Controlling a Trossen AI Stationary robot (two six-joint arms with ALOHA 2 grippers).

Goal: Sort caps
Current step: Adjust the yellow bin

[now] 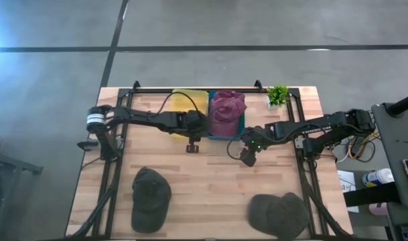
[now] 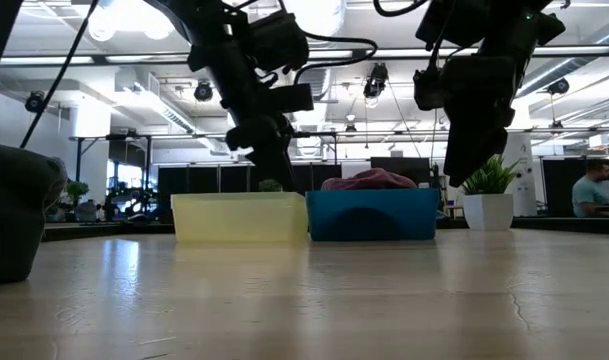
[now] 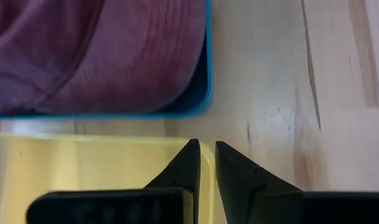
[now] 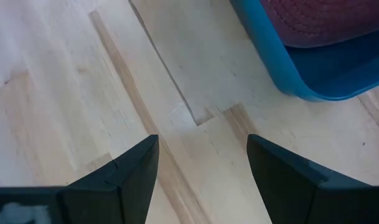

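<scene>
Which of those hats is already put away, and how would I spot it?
Look at the two plastic bins at the table's far edge. The maroon cap fills the teal bin, beside the yellow bin. The two dark olive caps lie loose near the front.

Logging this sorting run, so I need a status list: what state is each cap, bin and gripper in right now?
Maroon cap: lying in the teal bin.
Teal bin: holds the maroon cap.
Yellow bin: no cap seen inside.
Left olive cap: loose on the table.
Right olive cap: loose on the table.
Left gripper: jaws nearly shut on the yellow bin's edge.
Right gripper: jaws open, empty.
</scene>
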